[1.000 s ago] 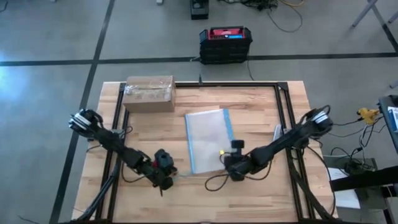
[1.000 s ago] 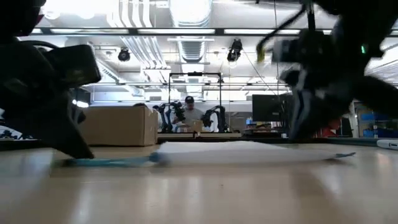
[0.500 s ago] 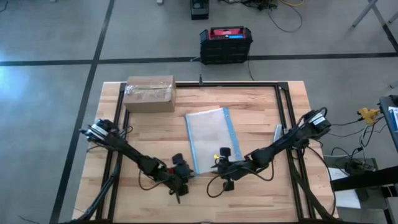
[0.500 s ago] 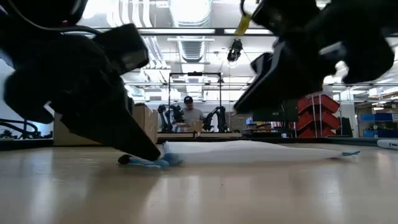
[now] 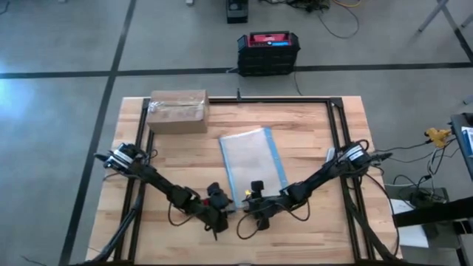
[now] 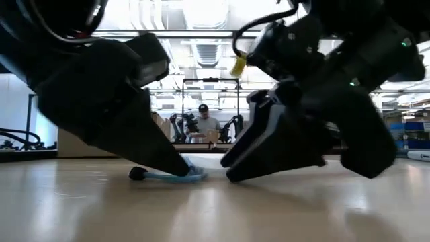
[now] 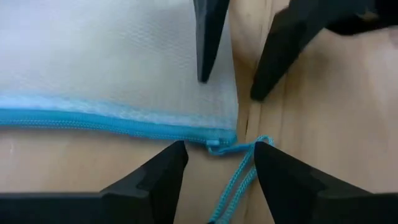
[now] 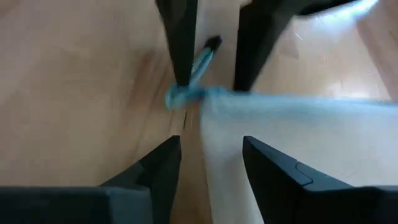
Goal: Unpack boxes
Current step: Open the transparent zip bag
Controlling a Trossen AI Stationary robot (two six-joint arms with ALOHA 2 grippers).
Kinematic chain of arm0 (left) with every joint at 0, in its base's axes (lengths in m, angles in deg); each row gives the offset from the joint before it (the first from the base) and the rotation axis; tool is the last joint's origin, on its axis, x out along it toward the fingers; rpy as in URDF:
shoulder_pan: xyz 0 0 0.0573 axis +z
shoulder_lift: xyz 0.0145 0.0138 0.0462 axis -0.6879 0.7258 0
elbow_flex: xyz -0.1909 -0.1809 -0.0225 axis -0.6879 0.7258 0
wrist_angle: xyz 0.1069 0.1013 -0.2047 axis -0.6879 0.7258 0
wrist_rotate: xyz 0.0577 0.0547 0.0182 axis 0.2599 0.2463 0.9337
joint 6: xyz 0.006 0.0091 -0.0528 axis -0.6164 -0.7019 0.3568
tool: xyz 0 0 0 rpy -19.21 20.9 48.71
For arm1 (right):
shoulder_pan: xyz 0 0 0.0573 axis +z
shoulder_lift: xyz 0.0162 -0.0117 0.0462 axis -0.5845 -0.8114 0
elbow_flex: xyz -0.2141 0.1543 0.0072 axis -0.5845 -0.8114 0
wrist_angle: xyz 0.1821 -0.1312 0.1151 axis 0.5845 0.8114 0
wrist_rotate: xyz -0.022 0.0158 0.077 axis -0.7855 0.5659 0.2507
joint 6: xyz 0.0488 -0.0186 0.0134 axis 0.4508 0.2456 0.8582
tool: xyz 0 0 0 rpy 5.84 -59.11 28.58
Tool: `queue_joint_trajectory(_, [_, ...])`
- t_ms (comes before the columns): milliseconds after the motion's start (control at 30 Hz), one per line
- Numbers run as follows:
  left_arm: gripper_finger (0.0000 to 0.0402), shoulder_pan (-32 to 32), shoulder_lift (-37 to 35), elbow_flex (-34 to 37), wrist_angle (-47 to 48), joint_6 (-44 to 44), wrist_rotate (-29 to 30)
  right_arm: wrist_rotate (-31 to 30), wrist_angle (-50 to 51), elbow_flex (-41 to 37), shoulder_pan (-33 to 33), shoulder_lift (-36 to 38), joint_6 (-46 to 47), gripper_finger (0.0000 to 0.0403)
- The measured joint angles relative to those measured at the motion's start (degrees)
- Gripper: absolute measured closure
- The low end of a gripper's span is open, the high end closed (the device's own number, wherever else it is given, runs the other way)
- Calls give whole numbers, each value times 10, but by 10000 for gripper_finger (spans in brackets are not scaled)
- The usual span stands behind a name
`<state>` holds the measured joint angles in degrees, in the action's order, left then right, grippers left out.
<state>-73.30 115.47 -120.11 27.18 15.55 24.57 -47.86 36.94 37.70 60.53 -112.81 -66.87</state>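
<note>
Low over the table's (image 5: pixel 295 125) near edge, both grippers are set facing each other at the near corner of a clear pouch (image 5: pixel 253 159). The left gripper (image 7: pixel 217 163) is held with fingers parted astride the pouch's blue zipper end and cord (image 7: pixel 239 180); nothing is gripped. The right gripper (image 8: pixel 208 163) is likewise spread over that corner. The box (image 5: pixel 177 111) is seen at the far left corner, well apart from both.

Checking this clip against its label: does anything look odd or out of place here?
Yes. Both grippers, left and right, stand open at the zipper corner of the clear pouch, not the cardboard box, which sits untouched at the table's far left corner, taped shut.
</note>
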Motion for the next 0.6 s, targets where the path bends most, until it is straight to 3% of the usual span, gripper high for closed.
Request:
queue_joint_trajectory(167, [232,7,-3,0,-4,-7,-23,14,7,7,-9,-9,31,286])
queue_joint_trajectory(367, [245,8,-19,1,-3,-27,-50,6,73,7,-11,16,55,389])
queue_joint_trajectory(600, [241,29,2,1,-53,-33,-47,-9,111,5,-16,33,58,400])
